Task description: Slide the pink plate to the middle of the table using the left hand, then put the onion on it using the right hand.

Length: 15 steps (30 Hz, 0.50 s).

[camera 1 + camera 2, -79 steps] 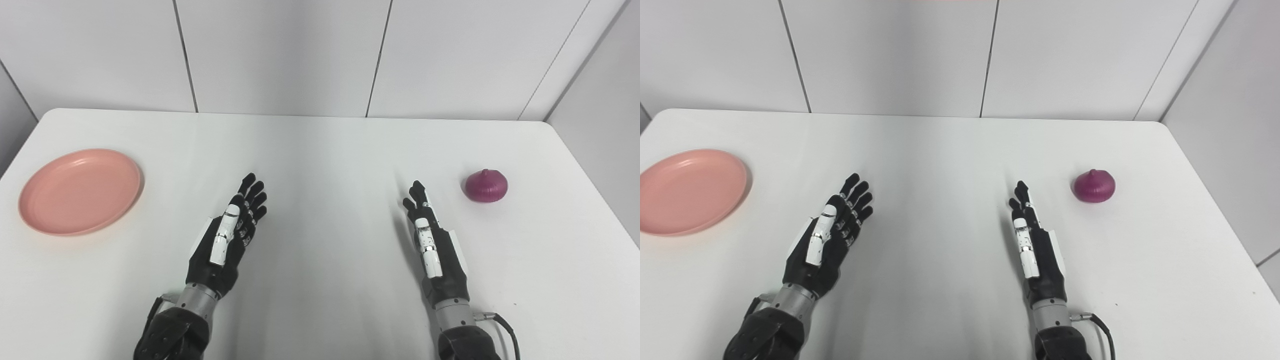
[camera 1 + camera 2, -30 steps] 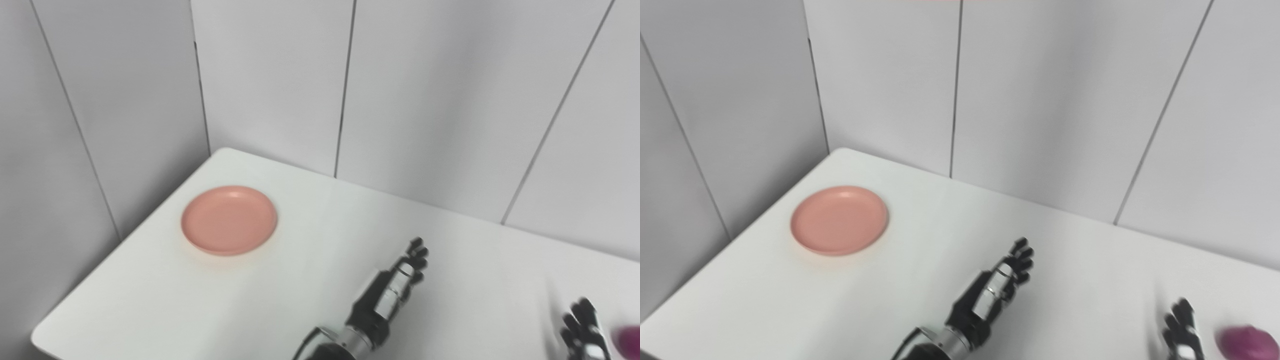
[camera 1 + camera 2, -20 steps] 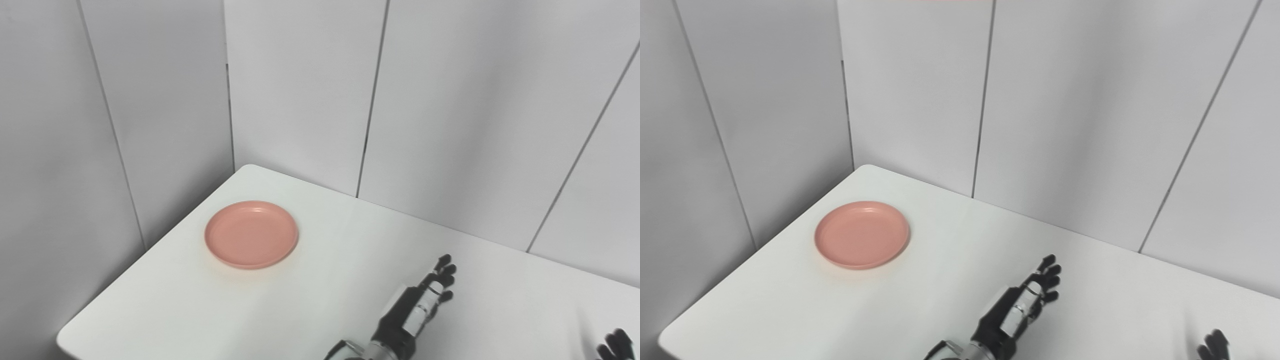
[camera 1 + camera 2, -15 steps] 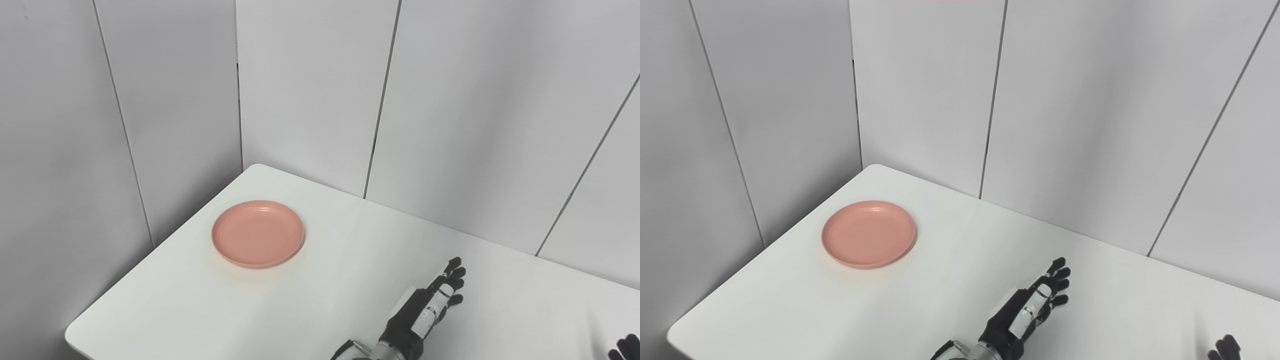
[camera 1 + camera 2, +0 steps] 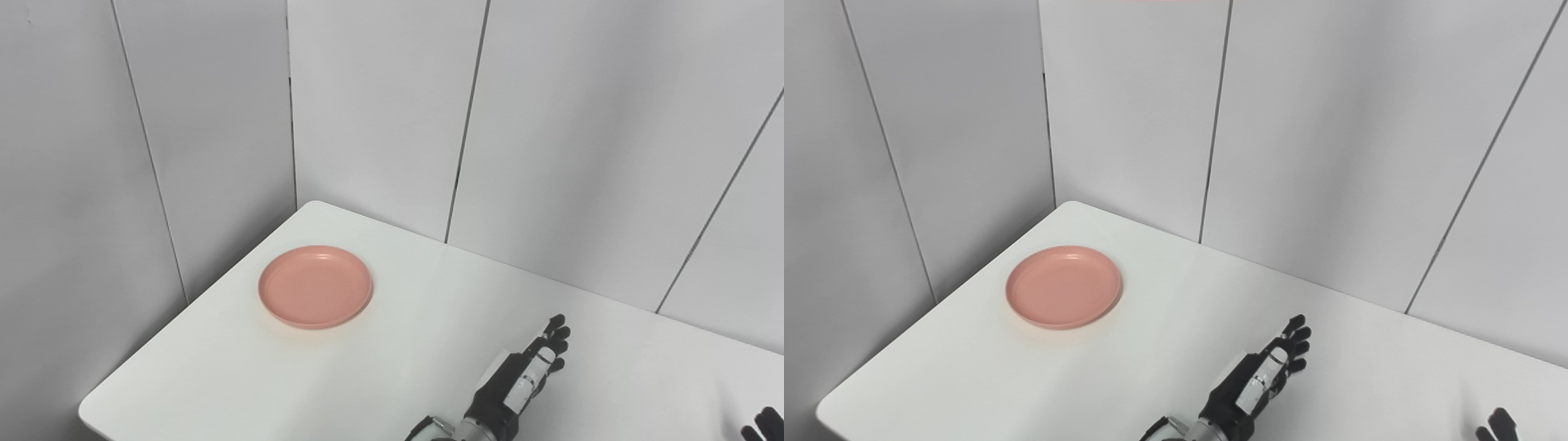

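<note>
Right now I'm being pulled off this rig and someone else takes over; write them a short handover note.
Left hand: open, holding nothing, over the table, well short of the plate.
Right hand: only fingertips show at the bottom right edge; state cannot be told.
Plate: empty, near the table's far left corner.
Onion: out of view.
Done: nothing.
Left: slide the plate to the middle with the left hand, then put the onion on it with the right hand.
</note>
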Motion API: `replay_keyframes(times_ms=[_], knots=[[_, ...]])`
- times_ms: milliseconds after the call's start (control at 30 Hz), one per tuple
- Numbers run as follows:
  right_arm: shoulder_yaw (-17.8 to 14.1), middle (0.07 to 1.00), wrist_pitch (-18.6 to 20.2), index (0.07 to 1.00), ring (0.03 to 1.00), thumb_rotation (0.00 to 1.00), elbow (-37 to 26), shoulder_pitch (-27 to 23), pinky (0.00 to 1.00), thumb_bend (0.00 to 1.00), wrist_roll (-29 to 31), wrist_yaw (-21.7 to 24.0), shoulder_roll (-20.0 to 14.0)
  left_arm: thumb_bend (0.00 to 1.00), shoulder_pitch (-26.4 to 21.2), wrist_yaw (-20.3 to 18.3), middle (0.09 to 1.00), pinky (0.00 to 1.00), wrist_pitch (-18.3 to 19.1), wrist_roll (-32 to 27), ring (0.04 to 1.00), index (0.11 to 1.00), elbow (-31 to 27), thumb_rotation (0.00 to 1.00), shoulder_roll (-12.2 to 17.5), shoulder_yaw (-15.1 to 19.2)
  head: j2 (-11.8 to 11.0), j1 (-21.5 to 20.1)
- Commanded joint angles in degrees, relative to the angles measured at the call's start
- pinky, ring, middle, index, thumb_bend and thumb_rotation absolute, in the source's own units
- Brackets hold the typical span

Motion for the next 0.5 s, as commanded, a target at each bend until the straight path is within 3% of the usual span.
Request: replay_keyframes(times_ms=[0, 167, 467], knots=[[-0.2, 0.967, -3.5, 0.959, 0.954, 1.0, 4.7, 2.1, 1.0, 0.5, 0.1, 0.3, 0.1, 0.48, 4.4, 0.2, 0.992, 0.96, -1.4, -0.4, 0.992, 0.976, 4.6, 1.0, -1.1, 0.7, -0.2, 0.2], [0.0, 0.95, -2.9, 0.944, 0.935, 1.0, 4.2, 2.1, 1.0, 0.47, -0.2, 0.1, 0.3, 0.48, 4.4, 2.3, 0.979, 0.93, -0.3, 0.9, 0.973, 0.964, 2.2, 1.0, -0.9, 0.8, -0.1, 0.3], [0.5, 0.938, -3.0, 0.933, 0.921, 1.0, 4.3, 2.0, 1.0, 0.46, -1.1, -0.3, 0.8, 0.46, 3.5, 3.5, 1.0, 0.98, 1.8, 1.2, 0.998, 0.996, -3.3, 1.0, -0.5, 0.8, -0.8, -0.2]])
